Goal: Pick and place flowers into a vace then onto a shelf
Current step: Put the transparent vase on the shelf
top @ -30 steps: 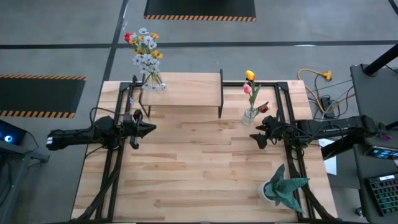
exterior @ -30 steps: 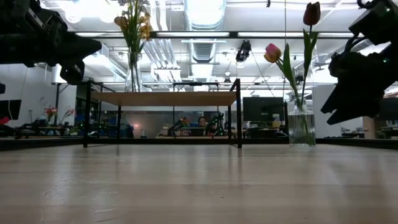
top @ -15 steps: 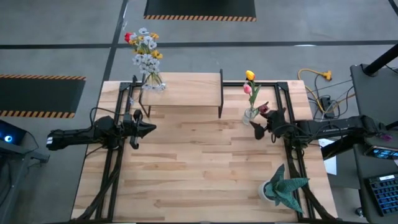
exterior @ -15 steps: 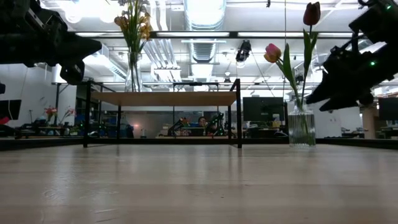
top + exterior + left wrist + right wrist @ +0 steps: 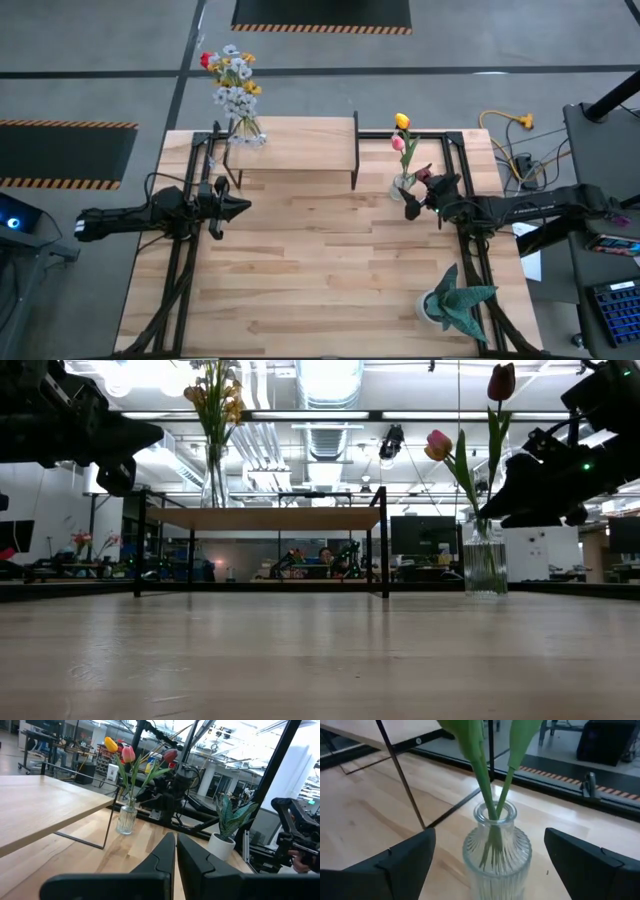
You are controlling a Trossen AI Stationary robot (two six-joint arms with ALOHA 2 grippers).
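Pale wooden table (image 5: 300,270), grey floor (image 5: 90,60)

A green spiky-leaved plant (image 5: 458,296) in a white pot (image 5: 430,309) is sitting near one corner of the wooden table (image 5: 320,280), well apart from everything else on the boards. Beyond the table edge, a yellow cable (image 5: 505,124) is curling across the grey floor. Two dark mats with striped edges (image 5: 320,14) are lying on that floor. A keyboard (image 5: 615,310) is showing at the side.
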